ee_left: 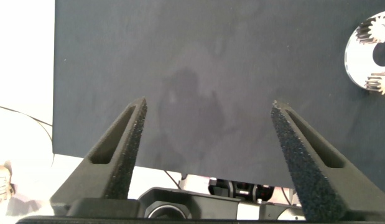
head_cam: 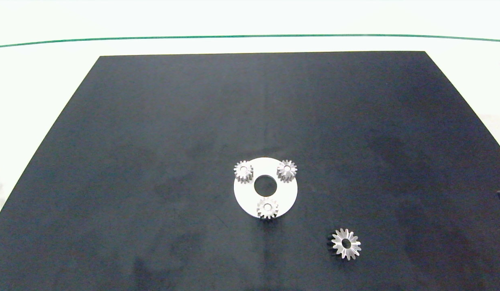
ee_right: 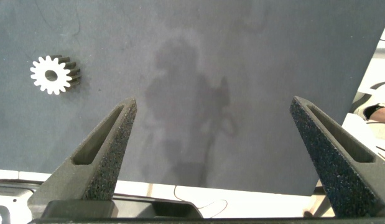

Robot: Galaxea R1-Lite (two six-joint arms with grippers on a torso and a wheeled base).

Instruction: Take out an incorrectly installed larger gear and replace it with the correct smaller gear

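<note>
While I watch, both my grippers, left gripper [ee_left: 208, 134] and right gripper [ee_right: 214, 127], spread wide, holding nothing, larger gear [head_cam: 345, 244] on the black mat [head_cam: 153, 133] near the white ring plate [head_cam: 284, 192], smaller gear [head_cam: 267, 208] seated on it.

The larger gear [head_cam: 346, 244], silver with long flared star-like teeth and a round centre hole, lies flat on the dark mat ahead of the right gripper [ee_right: 214, 146], off towards one finger, well apart from it.

The smaller gear [head_cam: 267, 208], silver with short blunt teeth, sits on the white disc's [head_cam: 288, 192] near edge, far from both grippers.
</note>
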